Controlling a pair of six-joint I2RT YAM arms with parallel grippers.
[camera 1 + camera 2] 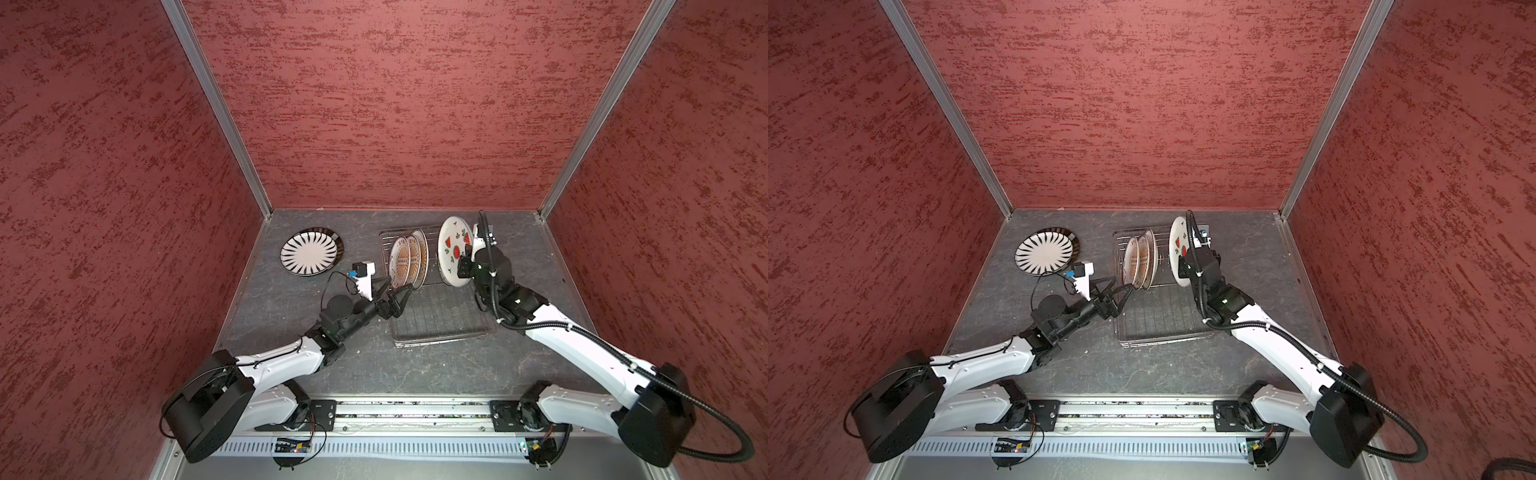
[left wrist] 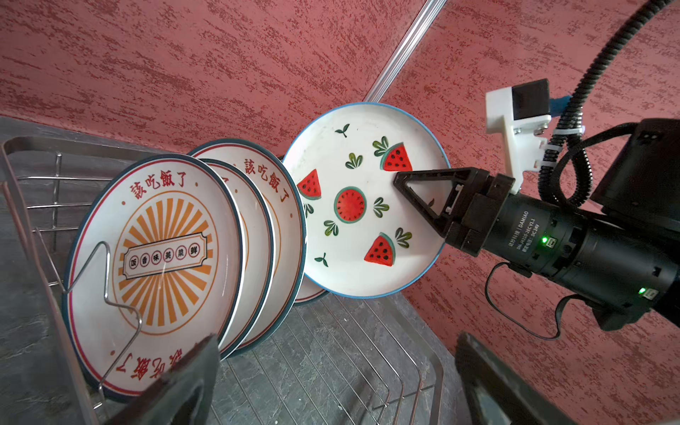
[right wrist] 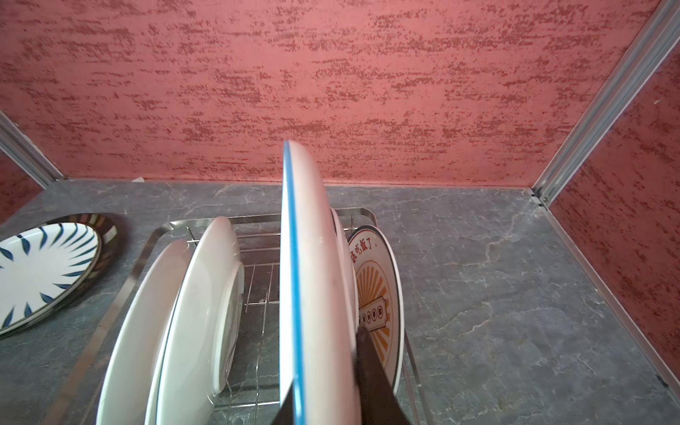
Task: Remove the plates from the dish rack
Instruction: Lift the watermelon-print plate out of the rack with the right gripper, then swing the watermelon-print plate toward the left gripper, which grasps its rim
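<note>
Right gripper [image 2: 404,182] is pinched nearly shut on the rim of the watermelon plate [image 2: 349,206], held upright over the dish rack [image 1: 440,328] just below it, so lift straight up, keeping it vertical, clearing the sunburst plate [image 3: 379,290] just beside it before swinging away.

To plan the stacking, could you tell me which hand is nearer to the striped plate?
Left. The left hand sits open at the rack's left side, near the striped plate; the right hand holds the watermelon plate across the rack.
</note>
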